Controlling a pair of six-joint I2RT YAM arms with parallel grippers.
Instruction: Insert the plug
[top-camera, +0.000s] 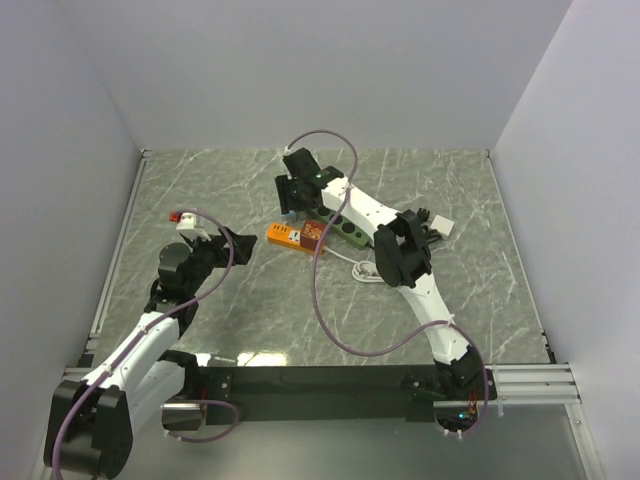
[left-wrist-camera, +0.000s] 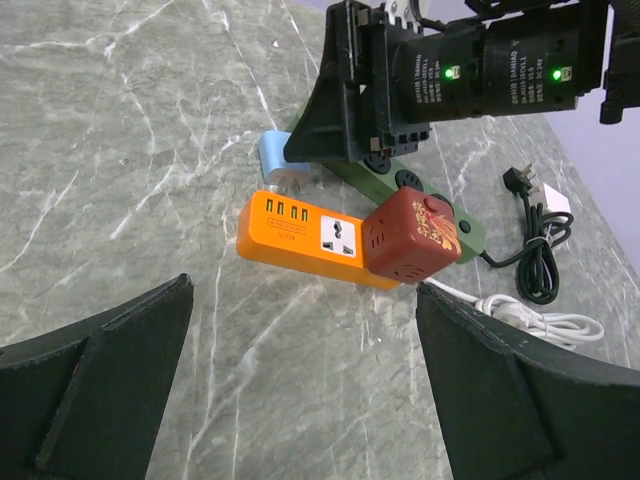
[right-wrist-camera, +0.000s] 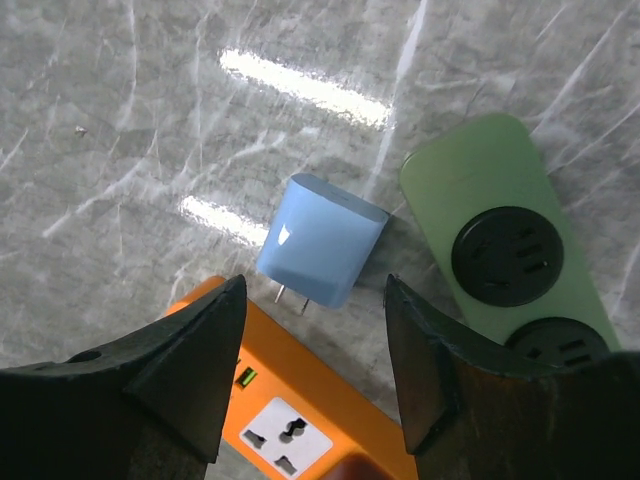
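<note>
A light blue plug (right-wrist-camera: 322, 240) lies flat on the marble table, prongs toward the orange power strip (right-wrist-camera: 335, 385), between it and the green power strip (right-wrist-camera: 500, 225). My right gripper (right-wrist-camera: 315, 292) is open and empty, hovering above the plug with a finger on each side of it. In the left wrist view the blue plug (left-wrist-camera: 278, 160) sits behind the orange strip (left-wrist-camera: 300, 235), partly under the right gripper (left-wrist-camera: 360, 90). My left gripper (left-wrist-camera: 305, 380) is open and empty, short of the orange strip. From above, the right gripper (top-camera: 300, 190) hides part of the plug.
A red cube adapter (left-wrist-camera: 412, 235) sits on the right end of the orange strip (top-camera: 283, 235). A green strip (top-camera: 345, 228), a white cable (left-wrist-camera: 530, 318), a black cord with plug (left-wrist-camera: 535, 250) and a white block (top-camera: 441, 223) lie to the right. Walls enclose three sides.
</note>
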